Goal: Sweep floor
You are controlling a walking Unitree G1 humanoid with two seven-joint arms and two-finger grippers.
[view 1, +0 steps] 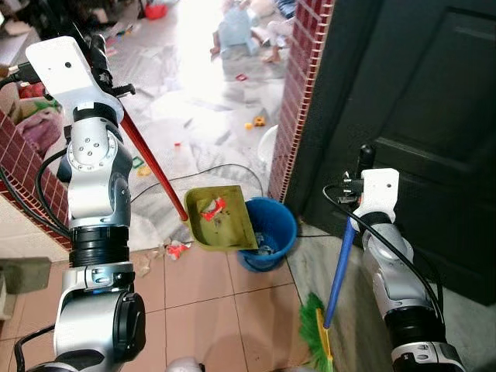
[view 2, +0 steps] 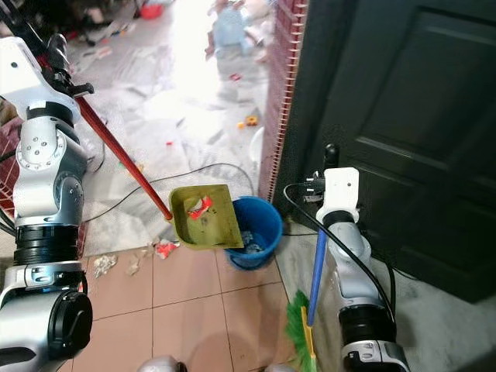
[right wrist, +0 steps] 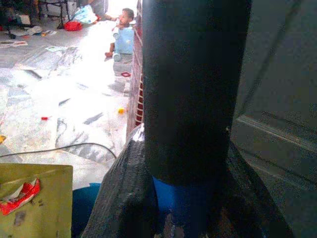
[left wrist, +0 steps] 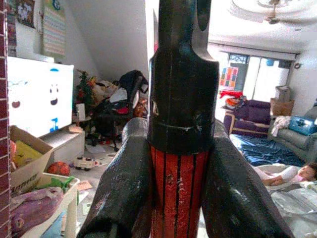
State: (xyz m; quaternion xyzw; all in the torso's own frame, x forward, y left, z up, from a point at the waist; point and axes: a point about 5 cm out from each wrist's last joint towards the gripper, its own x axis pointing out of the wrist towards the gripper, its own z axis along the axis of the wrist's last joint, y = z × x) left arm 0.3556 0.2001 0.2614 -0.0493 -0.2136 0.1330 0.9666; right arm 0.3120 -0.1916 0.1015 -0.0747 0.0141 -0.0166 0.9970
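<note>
An olive-green dustpan (view 1: 219, 219) hangs tilted over the rim of a blue bucket (view 1: 273, 232), with a red wrapper (view 1: 213, 207) and crumbs lying in it. Its long red handle (view 1: 155, 167) runs up to my raised left gripper (left wrist: 183, 188), which is shut on the handle's black-capped top. My right gripper (right wrist: 185, 198) is shut on the black grip of a broom; its blue handle (view 1: 339, 271) slants down to green bristles (view 1: 314, 329) resting on the tiles beside the bucket.
Scraps of litter (view 1: 177, 249) lie on the tiles left of the bucket. A black cable (view 1: 209, 172) loops across the marble floor. A brick pillar (view 1: 298, 101) and dark door (view 1: 418, 116) stand on the right. A child (view 1: 236, 31) sits far back among toys.
</note>
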